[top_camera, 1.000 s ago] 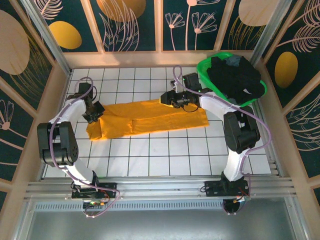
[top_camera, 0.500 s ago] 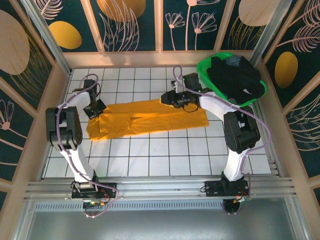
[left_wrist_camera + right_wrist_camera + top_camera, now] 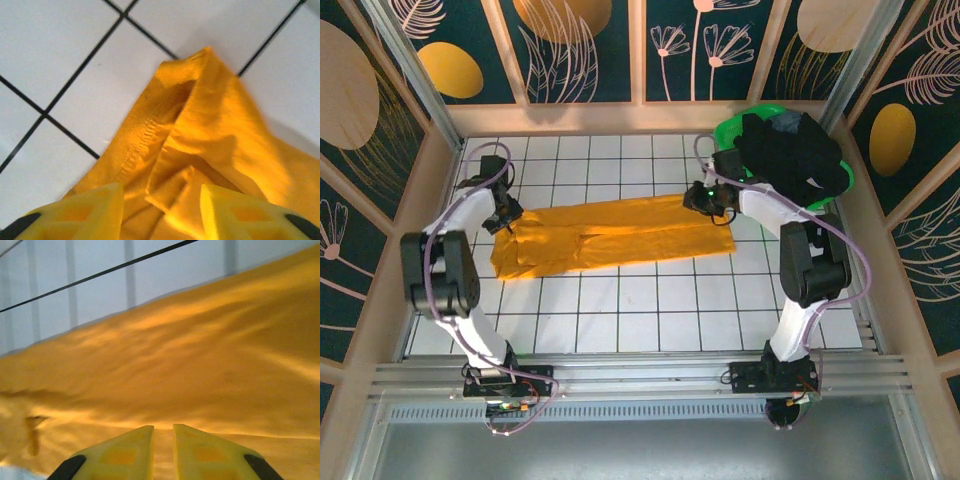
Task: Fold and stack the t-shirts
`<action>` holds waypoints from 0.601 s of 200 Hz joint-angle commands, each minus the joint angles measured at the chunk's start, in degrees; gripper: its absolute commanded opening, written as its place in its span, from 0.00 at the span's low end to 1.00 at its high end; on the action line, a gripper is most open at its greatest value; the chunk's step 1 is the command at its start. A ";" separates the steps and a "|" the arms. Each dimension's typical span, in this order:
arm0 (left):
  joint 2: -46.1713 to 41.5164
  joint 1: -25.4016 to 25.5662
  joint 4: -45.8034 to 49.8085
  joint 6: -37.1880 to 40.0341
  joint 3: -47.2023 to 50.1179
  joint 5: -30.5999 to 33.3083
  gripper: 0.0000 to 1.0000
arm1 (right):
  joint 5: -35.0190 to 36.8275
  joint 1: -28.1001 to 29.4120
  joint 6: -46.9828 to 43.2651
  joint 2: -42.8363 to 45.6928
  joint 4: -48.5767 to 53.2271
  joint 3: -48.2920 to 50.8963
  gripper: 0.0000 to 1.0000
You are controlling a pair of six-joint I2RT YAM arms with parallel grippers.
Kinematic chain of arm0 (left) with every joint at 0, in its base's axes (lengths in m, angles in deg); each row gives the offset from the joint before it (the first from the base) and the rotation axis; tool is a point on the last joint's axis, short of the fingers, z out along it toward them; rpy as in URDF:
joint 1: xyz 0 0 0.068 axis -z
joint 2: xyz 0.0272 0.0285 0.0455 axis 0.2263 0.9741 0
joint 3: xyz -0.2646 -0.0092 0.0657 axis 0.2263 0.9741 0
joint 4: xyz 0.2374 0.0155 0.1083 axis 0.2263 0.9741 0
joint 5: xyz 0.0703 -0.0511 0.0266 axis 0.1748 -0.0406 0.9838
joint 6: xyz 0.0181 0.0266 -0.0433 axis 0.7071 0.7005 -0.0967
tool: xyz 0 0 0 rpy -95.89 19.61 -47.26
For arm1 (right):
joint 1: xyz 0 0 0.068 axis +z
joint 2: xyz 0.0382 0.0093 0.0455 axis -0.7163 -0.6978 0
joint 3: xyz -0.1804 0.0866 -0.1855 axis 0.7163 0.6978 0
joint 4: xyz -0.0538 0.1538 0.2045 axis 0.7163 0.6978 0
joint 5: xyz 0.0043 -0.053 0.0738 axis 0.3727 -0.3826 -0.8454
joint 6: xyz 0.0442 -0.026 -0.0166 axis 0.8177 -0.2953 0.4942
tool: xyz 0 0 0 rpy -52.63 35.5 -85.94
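A mustard-orange t-shirt [image 3: 610,237] lies folded into 1 long band across the middle of the white tiled table [image 3: 620,310], running from 9 o'clock to 3 o'clock in the top view, its far long edge slanting slightly and a lengthwise crease along the middle. The left gripper [image 3: 506,216] sits at the band's 9 o'clock end, low over the cloth. In the left wrist view that gripper [image 3: 160,210] has its 2 yellow fingers [image 3: 95,210] spread wide, and a rumpled fold of the t-shirt [image 3: 200,130] lies in the gap between them, with a hemmed corner pointing toward 12 o'clock onto the bare tiles. The right gripper [image 3: 698,198] is at the band's far edge, near its 3 o'clock end. In the right wrist view its fingers [image 3: 120,455] are pressed nearly together with only a thin slit between them, low over the orange cloth [image 3: 200,365], which spreads smooth ahead of the gripper [image 3: 163,450]; I cannot tell whether any cloth is caught between the tips. At about 1 o'clock on the table stands a green basket [image 3: 724,134] with dark t-shirts [image 3: 790,155] heaped in it and hanging over its rim, just beside the right arm.
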 commanded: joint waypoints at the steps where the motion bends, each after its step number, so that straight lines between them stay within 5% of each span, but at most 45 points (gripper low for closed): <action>1: -3.95 2.46 -3.89 -9.41 4.59 -8.29 0.37 | 11.07 -1.58 -1.68 -1.65 6.01 -2.92 0.13; 61: 4.86 6.44 -12.20 -19.30 7.89 -20.62 0.19 | 20.44 -1.55 -5.32 -16.56 11.96 -15.96 0.10; 120: 21.00 6.44 -10.95 -17.29 -7.84 -18.80 0.15 | 23.57 -1.16 -2.25 -19.64 19.51 -14.47 0.12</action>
